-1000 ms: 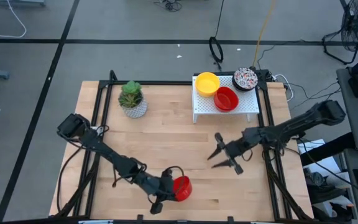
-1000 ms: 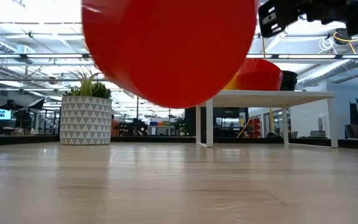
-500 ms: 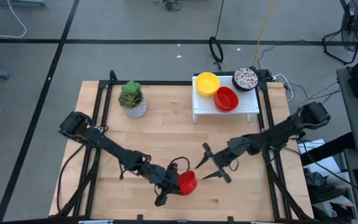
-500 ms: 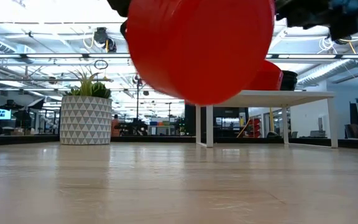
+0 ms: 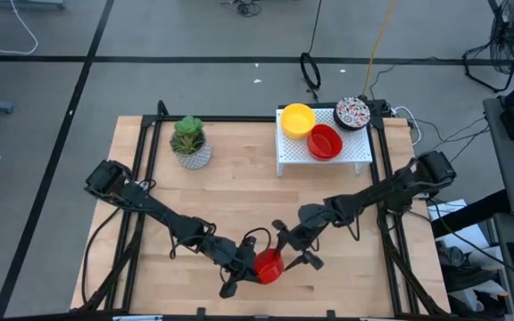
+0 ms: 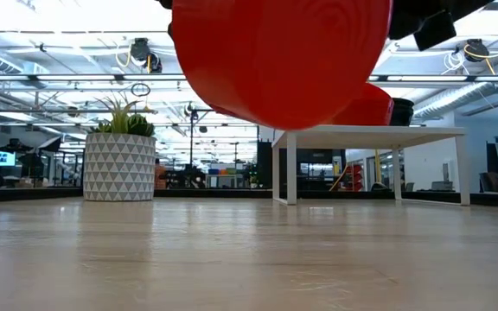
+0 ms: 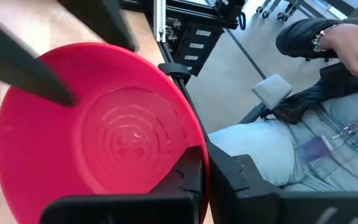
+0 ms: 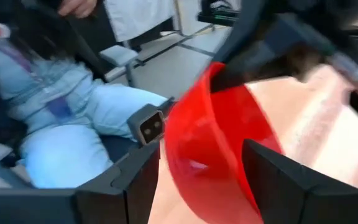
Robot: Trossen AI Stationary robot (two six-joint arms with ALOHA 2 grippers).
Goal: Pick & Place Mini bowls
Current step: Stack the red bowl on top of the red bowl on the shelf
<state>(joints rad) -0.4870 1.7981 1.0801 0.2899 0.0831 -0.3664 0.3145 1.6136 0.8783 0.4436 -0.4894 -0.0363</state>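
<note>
High view, lower centre: my left gripper (image 5: 255,265) jaws grasp the round red plastic mini bowl (image 5: 268,266); I should centre the right gripper (image 5: 294,250), jaws released, astride its rim before clamping.

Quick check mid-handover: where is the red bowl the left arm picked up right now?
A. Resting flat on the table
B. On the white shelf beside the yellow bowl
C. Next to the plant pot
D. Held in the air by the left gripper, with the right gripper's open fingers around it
D. The left gripper is shut on the rim of the red bowl, which the low view shows well above the table, while the right gripper straddles it with open fingers.
</note>
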